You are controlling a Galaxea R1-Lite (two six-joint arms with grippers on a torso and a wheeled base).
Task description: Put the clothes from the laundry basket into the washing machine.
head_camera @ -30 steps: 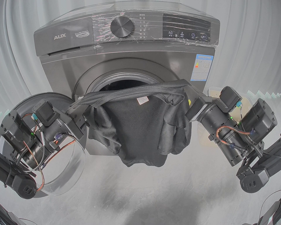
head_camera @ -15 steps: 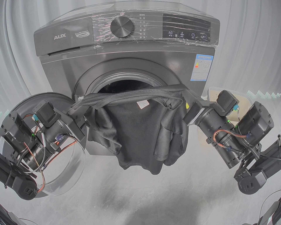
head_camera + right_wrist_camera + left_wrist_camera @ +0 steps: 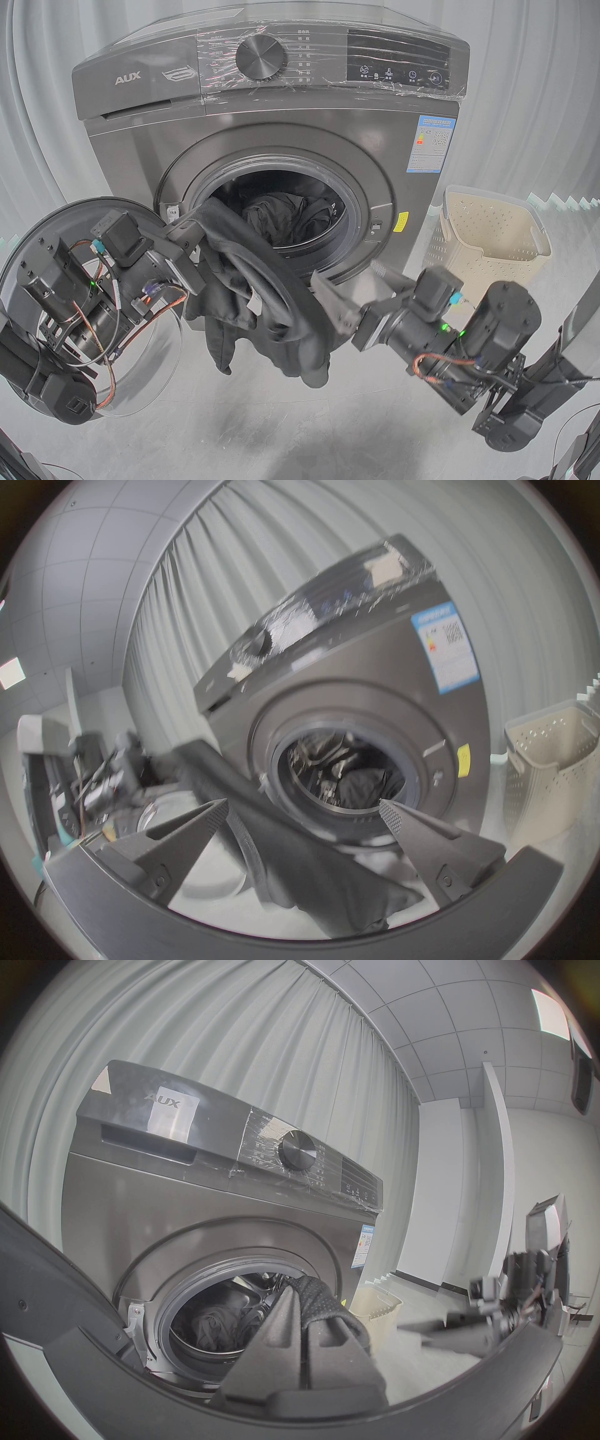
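So the dark garment (image 3: 269, 294) isn't in the drum yet. It's hanging in front of the washing machine (image 3: 269, 125), just below the round opening, bunched into a thick rope-like fold with loose matte fabric drooping off it toward the floor (image 3: 350, 431). The left gripper (image 3: 304, 1335) has its two wedge-shaped fingers (image 3: 275, 1347) pressed together on a knit-looking edge of the cloth, up near the left rim of the opening. The right gripper (image 3: 301, 808) sits lower and more toward the middle, with its ribbed-tip fingers (image 3: 187, 830) spread wide apart. The fabric drapes past between and below them, but nothing is pinched there. Inside the drum there's already a crumpled heap of dark clothes (image 3: 284, 215). The machine is a brushed dark-grey metal box with a big round knob (image 3: 260, 56) and crinkly clear film over the control panel. Its door (image 3: 75, 215) is swung open to the left, a grey ring around a see-through bowl. The laundry basket (image 3: 494, 237) stands on the floor just to the right of the machine. It's cream plastic, a rounded rectangle, with little holes punched all over it. Behind everything hangs a pale pleated curtain (image 3: 531, 94), and the floor is smooth, grey and a bit shiny.
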